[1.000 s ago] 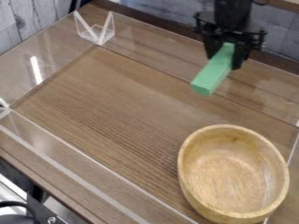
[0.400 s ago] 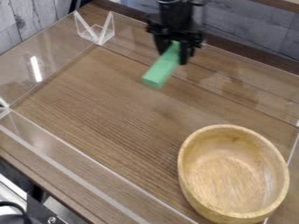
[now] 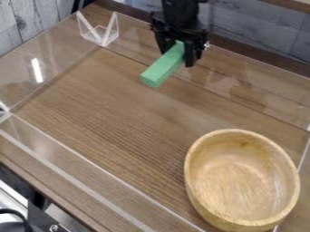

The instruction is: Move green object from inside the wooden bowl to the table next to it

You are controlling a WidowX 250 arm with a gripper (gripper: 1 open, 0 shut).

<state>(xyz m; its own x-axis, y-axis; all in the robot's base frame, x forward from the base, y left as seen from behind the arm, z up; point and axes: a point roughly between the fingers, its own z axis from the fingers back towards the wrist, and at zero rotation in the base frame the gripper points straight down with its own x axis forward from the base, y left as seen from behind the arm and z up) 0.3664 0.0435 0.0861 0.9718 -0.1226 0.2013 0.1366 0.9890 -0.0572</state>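
Green block (image 3: 162, 68) is out of the wooden bowl (image 3: 241, 178), held above the far side of the bench (image 3: 109, 118), its upper end between the closed jaws of your pincer (image 3: 180, 50). Grip not yet released; setting down and withdrawal remain.

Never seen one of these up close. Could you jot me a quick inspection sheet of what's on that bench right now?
Surface: brown wood-grain table with low clear walls.
Job's things: green block at the far side, tilted, upper end between the gripper's fingers, lower end above the table; wooden bowl near right, nothing in it.
Clutter: clear plastic V-shaped piece at the far-left corner.
Gripper: gripper pointing down over the block, jaws closed on it.
Cables: dark object at the near-left corner, unclear what it is.
Surroundings: pale wall behind.
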